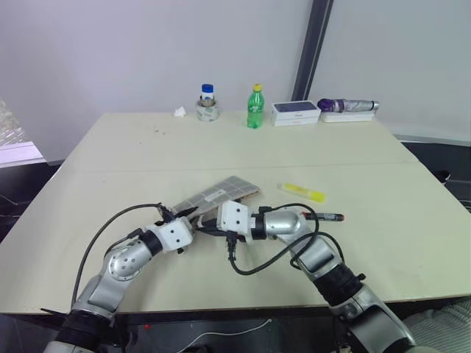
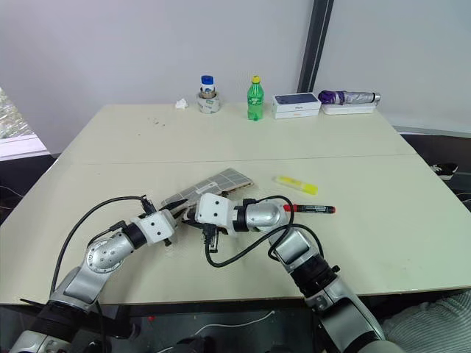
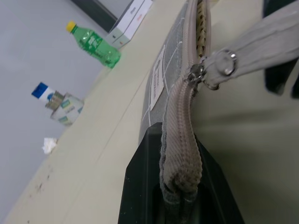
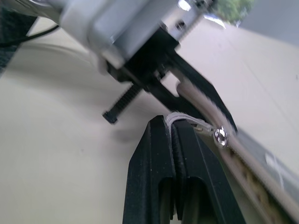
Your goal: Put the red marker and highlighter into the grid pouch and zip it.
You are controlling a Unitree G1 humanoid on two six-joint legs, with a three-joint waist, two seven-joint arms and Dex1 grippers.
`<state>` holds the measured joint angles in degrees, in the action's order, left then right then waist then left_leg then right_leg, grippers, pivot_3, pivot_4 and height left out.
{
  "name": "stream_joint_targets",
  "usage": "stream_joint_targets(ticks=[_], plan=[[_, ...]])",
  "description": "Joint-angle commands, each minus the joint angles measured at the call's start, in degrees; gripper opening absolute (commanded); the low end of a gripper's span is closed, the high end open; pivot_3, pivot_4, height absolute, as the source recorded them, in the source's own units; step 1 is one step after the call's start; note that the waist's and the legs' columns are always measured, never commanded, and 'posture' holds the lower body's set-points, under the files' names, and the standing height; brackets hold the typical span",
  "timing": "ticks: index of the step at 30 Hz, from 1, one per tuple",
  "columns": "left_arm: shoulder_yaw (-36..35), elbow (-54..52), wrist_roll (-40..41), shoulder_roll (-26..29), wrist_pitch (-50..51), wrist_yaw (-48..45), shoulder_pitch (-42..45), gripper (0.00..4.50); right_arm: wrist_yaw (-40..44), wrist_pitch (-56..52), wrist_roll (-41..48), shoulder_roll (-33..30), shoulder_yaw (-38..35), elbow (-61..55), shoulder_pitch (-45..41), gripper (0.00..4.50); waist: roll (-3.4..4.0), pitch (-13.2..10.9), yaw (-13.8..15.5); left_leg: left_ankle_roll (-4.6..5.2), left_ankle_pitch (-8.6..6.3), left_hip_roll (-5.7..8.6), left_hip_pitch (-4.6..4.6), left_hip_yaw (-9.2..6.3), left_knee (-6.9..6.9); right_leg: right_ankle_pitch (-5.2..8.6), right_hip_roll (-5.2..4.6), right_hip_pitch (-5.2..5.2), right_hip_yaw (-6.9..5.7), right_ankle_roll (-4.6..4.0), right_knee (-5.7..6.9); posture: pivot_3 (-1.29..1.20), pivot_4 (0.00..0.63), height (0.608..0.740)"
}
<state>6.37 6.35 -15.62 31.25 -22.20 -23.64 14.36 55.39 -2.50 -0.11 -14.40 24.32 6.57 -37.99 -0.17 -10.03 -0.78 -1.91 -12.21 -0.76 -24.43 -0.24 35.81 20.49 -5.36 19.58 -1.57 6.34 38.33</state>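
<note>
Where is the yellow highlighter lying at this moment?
The highlighter lies on the table, on the robot's right, between the grid pouch and the red marker, still outside the pouch.

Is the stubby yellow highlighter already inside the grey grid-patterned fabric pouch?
No, the highlighter lies on the table beside the grid pouch.

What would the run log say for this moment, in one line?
left tool: clamps grid pouch end | right tool: grips zipper cord | red marker, highlighter: outside

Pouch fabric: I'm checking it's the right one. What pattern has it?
The pouch is grey with thin white grid lines, clearest in the left wrist view.
</note>
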Motion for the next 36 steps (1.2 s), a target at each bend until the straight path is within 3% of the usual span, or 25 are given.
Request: stream_joint_targets(ticks=[1, 10, 14, 20, 26, 34, 36], plan=[[-0.1, -0.5, -1.1, 0.5, 0.7, 0.6, 0.9, 0.0, 3.4, 4.1, 4.2, 2.6, 0.1, -2.6, -2.0, 0.02, 0.0, 0.0, 0.0, 0.0, 0.0, -0.01, 0.0, 0.0, 0.0, 0.0, 0.0, 0.0, 0.0, 0.0, 0.0, 0.0, 0.15, 0.74], [-1.1, -1.2, -0.6, 0.4, 1.8, 1.1, 0.6, 0.0, 5.2, 6.2, 3.3, 0.8, -0.7, 0.6, -1.1, 0.02, 0.0, 0.0, 0.0, 0.0, 0.0, -0.03, 0.0, 0.0, 0.0, 0.0, 0.0, 0.0, 0.0, 0.0, 0.0, 0.0, 0.15, 0.74], [-1.1, -1.6, -0.5, 0.6, 1.6, 1.2, 0.1, 0.0, 4.2, 7.7, 1.5, -0.5, -1.3, 2.7, -0.5, 1.34, 0.0, 0.0, 0.0, -0.01, 0.0, -0.03, 0.0, 0.0, 0.0, 0.0, 0.0, 0.0, 0.0, 0.0, 0.0, 0.0, 0.15, 0.74], [-1.2, -1.9, -0.7, 1.3, 0.7, 1.5, -0.8, 0.0, 3.6, 8.0, 0.5, -5.1, -2.6, 0.8, 2.4, 4.43, -0.01, 0.0, 0.2, -0.01, 0.0, -0.04, 0.0, 0.0, 0.02, 0.0, -0.02, -0.04, 0.0, 0.0, -0.02, 0.0, 0.15, 0.74], [-3.1, -2.2, 2.3, 0.6, 2.2, 1.7, -1.3, 0.0, 4.6, 3.3, 6.4, -9.5, -6.8, -4.8, 8.4, 4.43, -0.03, 0.0, 0.1, -0.01, 0.0, -0.07, 0.0, 0.0, 0.0, 0.0, -0.02, -0.03, 0.0, 0.0, -0.03, 0.0, 0.15, 0.74], [-3.5, -1.1, 3.1, 1.7, 1.2, 1.4, -2.0, 0.0, -8.5, -15.2, 25.9, -5.9, -23.6, -21.7, 23.3, 4.43, -0.04, 0.0, 0.4, -0.02, 0.01, -0.11, 0.01, -0.06, -0.09, 0.0, -0.06, -0.14, -0.06, 0.0, -0.17, 0.0, 0.15, 0.74], [-3.5, -0.7, 3.1, 1.6, 1.1, 1.3, -1.9, 0.0, -11.6, -15.8, 27.4, -4.6, -26.2, -23.0, 26.6, 4.43, -0.05, 0.0, 0.3, -0.02, 0.01, -0.09, 0.01, -0.05, -0.08, 0.0, -0.08, -0.14, -0.05, 0.0, -0.17, 0.0, 0.15, 0.74]])
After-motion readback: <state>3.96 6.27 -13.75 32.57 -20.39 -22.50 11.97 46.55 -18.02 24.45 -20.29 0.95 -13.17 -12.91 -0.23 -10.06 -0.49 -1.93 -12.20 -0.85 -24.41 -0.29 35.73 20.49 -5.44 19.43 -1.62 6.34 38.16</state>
